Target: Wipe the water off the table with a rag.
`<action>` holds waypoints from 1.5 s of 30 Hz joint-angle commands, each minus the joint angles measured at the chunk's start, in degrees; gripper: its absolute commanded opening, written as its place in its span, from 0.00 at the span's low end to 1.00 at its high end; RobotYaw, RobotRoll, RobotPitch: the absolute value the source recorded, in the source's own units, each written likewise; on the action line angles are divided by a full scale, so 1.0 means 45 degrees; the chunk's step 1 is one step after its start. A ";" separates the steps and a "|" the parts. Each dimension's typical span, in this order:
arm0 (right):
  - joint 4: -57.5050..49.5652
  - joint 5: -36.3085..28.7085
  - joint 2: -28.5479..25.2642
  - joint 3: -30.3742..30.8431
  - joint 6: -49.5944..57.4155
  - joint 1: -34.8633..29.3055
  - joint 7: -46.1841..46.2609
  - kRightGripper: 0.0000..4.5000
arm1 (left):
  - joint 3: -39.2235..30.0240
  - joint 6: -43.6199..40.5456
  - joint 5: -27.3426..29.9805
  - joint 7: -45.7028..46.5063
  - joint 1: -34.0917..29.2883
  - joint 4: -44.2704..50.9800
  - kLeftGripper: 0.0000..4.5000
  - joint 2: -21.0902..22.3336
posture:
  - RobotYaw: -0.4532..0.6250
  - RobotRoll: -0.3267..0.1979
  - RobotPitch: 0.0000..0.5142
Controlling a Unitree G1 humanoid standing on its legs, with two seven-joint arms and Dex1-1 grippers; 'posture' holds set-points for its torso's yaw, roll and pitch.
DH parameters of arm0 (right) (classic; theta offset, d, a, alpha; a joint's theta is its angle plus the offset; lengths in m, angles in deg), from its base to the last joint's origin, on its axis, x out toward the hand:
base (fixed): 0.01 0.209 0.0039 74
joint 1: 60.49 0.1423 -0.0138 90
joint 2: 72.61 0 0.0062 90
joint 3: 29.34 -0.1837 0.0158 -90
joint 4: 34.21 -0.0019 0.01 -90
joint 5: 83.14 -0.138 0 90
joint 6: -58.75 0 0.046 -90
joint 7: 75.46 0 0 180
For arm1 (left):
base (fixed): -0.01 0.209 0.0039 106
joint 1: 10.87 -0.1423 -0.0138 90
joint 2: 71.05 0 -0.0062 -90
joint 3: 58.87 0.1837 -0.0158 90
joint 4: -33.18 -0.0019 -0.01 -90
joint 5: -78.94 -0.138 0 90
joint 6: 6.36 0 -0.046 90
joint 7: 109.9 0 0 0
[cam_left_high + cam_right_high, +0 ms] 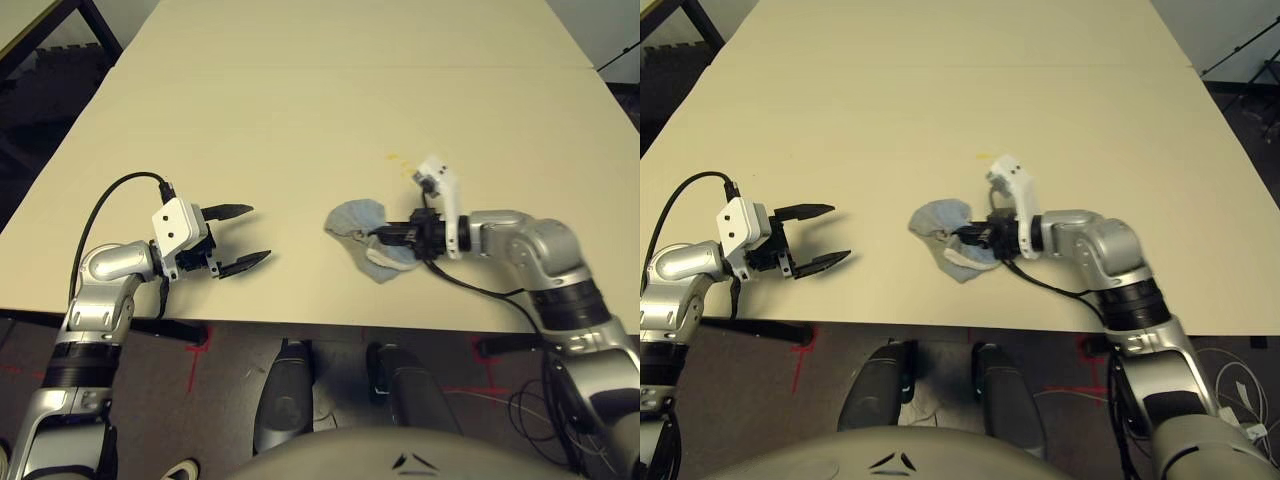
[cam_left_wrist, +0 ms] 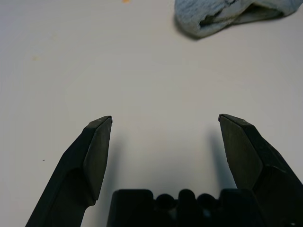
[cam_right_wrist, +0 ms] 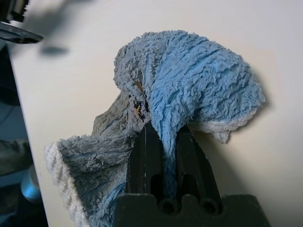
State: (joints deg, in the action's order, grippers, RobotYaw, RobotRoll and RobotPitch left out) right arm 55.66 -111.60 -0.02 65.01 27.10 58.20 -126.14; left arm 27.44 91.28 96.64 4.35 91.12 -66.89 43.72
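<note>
Left forearm: my silver arm point(image 1: 112, 265), smooth rounded shells with black bands, a black cable point(image 1: 100, 208) looping beside it.
Left pincer: mine point(image 1: 261, 231), held wide above the worktop point(image 1: 300, 110), nothing between its two tapering black fingers; the rag lies well apart, to its right.
Worktop: pale cream, smooth and matte, crossed by a thin straight seam toward the far end.
Rag: one small terry cloth point(image 3: 208, 80), grey-blue, deep plush nap, crumpled into soft lobes; lies on the worktop, bunched around my right fingertips and spreading mostly leftward of them.
Rag edging: whitish, thick and fluffy, curled along the folds.
Rag marking: small dark and orange-yellow patch within a crease.
Right pincer: mine point(image 3: 165, 125), narrow, closed on a ridge of the rag that runs up between its black fingers.
Water: yellow-orange splotches point(image 1: 985, 156), small and irregular, on the worktop just beyond the rag, near the white wrist bracket point(image 1: 447, 200).
Right forearm: my silver arm point(image 1: 545, 245), rounded and glossy, reaching in from the right.
</note>
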 commanded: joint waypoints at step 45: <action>1.5454 0.4380 0.5080 -0.1886 -0.7261 0.7709 0.1340 0.00 | 0.0172 0.0582 -0.0758 0.0747 0.1575 -0.1574 1.00 -0.0016 | 0.68 0.62 0.36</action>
State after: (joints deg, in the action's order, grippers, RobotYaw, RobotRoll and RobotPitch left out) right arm 122.39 -93.11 19.38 54.24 -7.26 94.05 -117.86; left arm 28.83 93.91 93.82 7.56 98.85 -75.12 42.73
